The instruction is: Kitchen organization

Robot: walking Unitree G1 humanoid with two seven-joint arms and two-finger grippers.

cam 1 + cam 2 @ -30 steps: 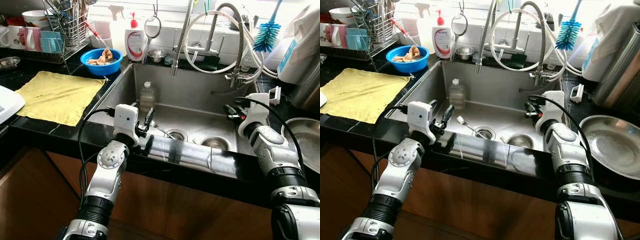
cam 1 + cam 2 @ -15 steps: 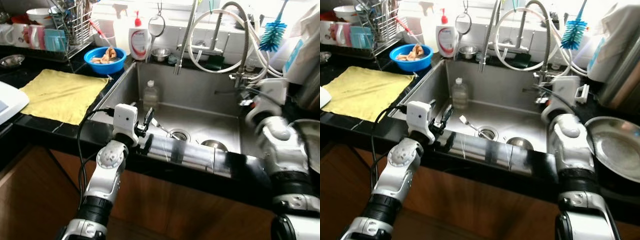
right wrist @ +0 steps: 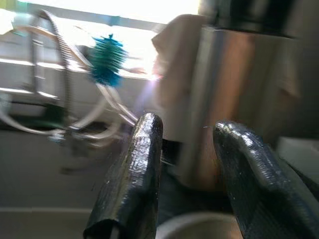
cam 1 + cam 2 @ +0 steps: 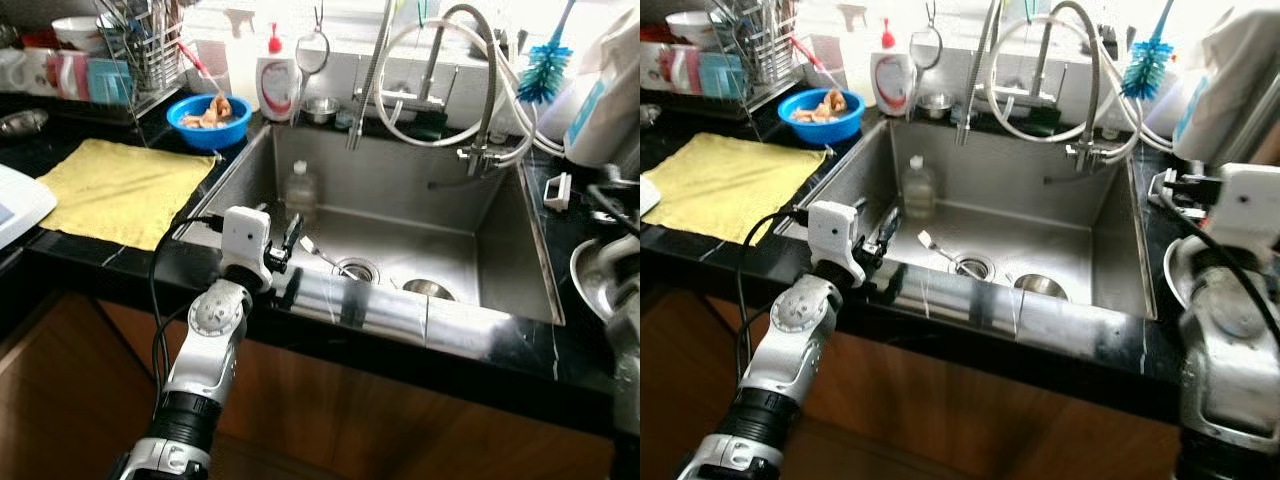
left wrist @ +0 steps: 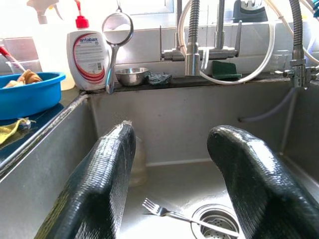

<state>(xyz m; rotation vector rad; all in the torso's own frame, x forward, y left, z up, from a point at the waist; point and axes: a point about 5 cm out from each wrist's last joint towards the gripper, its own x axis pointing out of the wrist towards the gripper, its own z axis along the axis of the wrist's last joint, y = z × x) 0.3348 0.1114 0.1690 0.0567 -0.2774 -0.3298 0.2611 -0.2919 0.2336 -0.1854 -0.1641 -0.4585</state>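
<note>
Resting point, left gripper (image 4: 283, 243): held over the sink's front rim at its left end; fingers (image 5: 102, 184) spread apart, nothing between them.
Right gripper (image 3: 187, 174): raised over the counter at the sink's right edge, above a steel bowl (image 4: 1175, 272); fingers parted, nothing pinched; view blurred.
Sink (image 4: 505, 245): steel basin set into the black counter (image 4: 130, 262).
Fork (image 5: 172, 213): lying flat on the basin floor, tines toward the left wall, handle end at the drain (image 4: 357, 270).
Plastic bottle (image 4: 299, 187): upright in the basin's back left corner, against the wall.
Yellow cloth (image 4: 122, 190): spread flat on the counter left of the sink.
Blue bowl (image 4: 209, 121): at the sink's back left corner, scraps seen inside.
Soap bottle (image 5: 88, 59): white, red pump, on the back ledge just beside the blue bowl.
Small steel cup (image 5: 131, 76): on the back ledge, near the soap bottle.
Faucet hoses (image 4: 440, 70): looped above the back rim.
Teal brush (image 4: 546, 72): upright at the back right corner.
Dish rack (image 4: 130, 50): far left of the counter, mugs beside it.
</note>
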